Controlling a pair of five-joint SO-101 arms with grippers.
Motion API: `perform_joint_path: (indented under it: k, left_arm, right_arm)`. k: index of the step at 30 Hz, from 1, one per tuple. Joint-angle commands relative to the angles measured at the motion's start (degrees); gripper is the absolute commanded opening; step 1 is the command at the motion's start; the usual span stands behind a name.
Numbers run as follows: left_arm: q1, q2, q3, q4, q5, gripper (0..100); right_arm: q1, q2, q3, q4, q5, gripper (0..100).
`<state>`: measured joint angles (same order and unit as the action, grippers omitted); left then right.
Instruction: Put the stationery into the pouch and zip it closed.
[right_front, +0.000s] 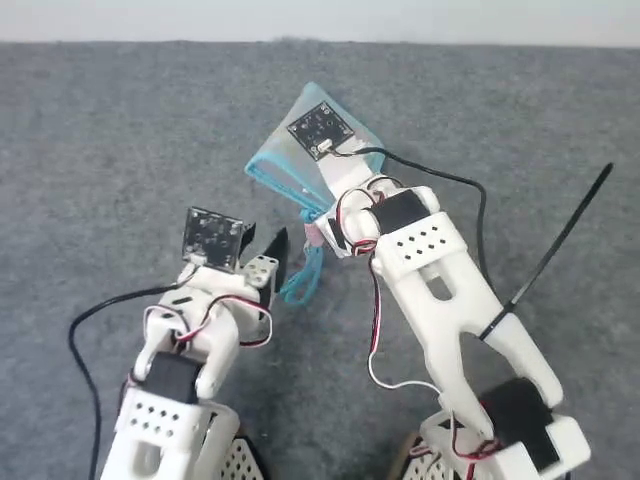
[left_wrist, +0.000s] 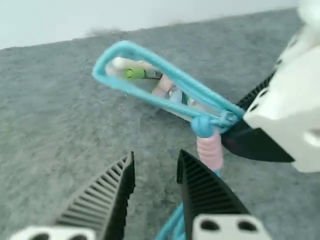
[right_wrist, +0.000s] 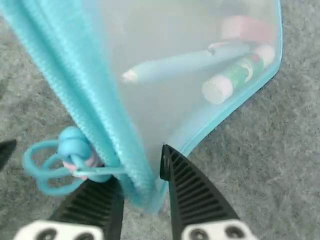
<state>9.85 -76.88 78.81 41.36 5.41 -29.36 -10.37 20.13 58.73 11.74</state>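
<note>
L gripper (left_wrist: 156, 159) hung low over the grey tabletop (right_front: 120, 140). Its fingers were spread w/ nothing between them and aimed at the zip pull (left_wrist: 202, 125) just ahead, prob. lined up to take it. The pull, a teal bead w/ a pink bead and a cord loop below, sat at the pouch end beside the R gripper. So the zip was fully open, and the mouth gaped as a long teal loop.

The pouch (right_front: 300, 150) was beyond the two arms, tipped up on edge w/ its mouth facing the L arm. The stationery (right_wrist: 220, 65) was already inside at the closed end: a pale blue pen, a white-capped stick w/ a green label, and sth pink.

R gripper (right_wrist: 140, 172) had its fingers pinching the pouch's zip-end corner. This was likely an anchor, to keep the fabric taut once the pull is drawn. By my read, filling was done and zipping was left. Risk: the cord loop looked floppy and easy to miss.
</note>
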Motion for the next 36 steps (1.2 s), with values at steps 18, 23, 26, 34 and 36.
perform_joint_path:
  k: [18, 23, 26, 34, 36]
  left_arm:
    - [0.88, 4.84, -1.27, -2.73, -0.26, 21]
    - [-0.88, 4.57, -1.8, -2.73, -0.26, 22]
    - [-4.13, 4.92, -4.09, -2.37, -0.18, 22]
    - [-2.37, 4.92, -4.09, -2.02, -0.44, 23]
    - [1.76, 4.92, -4.09, -0.53, -0.44, 26]
  right_arm:
    - [-0.04, 0.22, -2.11, 0.57, 2.55, 0.6]
    - [-0.04, 0.22, -2.11, 0.84, 2.55, 0.6]
    - [0.04, 0.22, -1.41, 0.75, 2.55, 0.6]
    - [-0.04, 0.22, -0.44, 0.4, 2.55, 0.6]
    - [-0.13, 0.13, -0.44, 0.4, 2.55, 0.6]
